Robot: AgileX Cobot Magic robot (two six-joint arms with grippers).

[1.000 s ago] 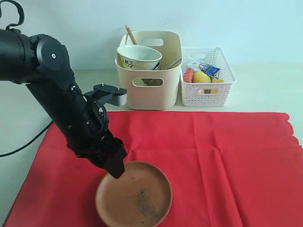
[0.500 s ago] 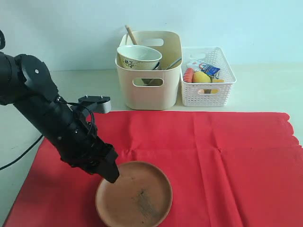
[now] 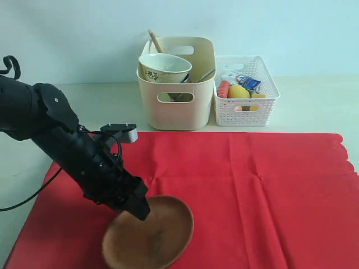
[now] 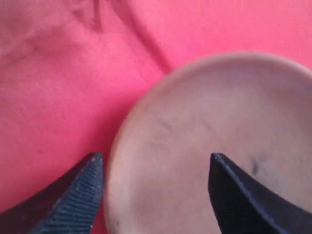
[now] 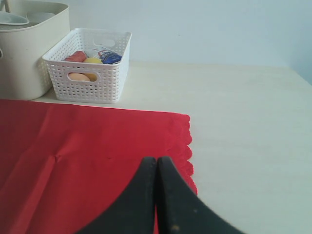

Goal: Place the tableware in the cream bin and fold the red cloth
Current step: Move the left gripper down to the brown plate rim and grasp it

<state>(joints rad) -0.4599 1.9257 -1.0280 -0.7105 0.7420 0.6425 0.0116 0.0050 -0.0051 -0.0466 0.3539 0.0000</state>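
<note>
We've tipped the round brown plate [image 3: 148,235] up off the bright red cloth [image 3: 252,185] in front of the tall cream plastic bin [image 3: 176,101]. The left gripper's [image 4: 156,156] spread jaws straddle its rim, ready to clamp and lift. The right gripper's [image 5: 157,163] jaws are pressed together.

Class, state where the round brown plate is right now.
In the exterior view the brown plate lies tilted at lower left on the red cloth, the open left pincer straddling its rim.

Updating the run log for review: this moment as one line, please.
left gripper: open, straddling rim of round brown plate | plate: tilted on large red cloth | right gripper: shut, empty
</note>
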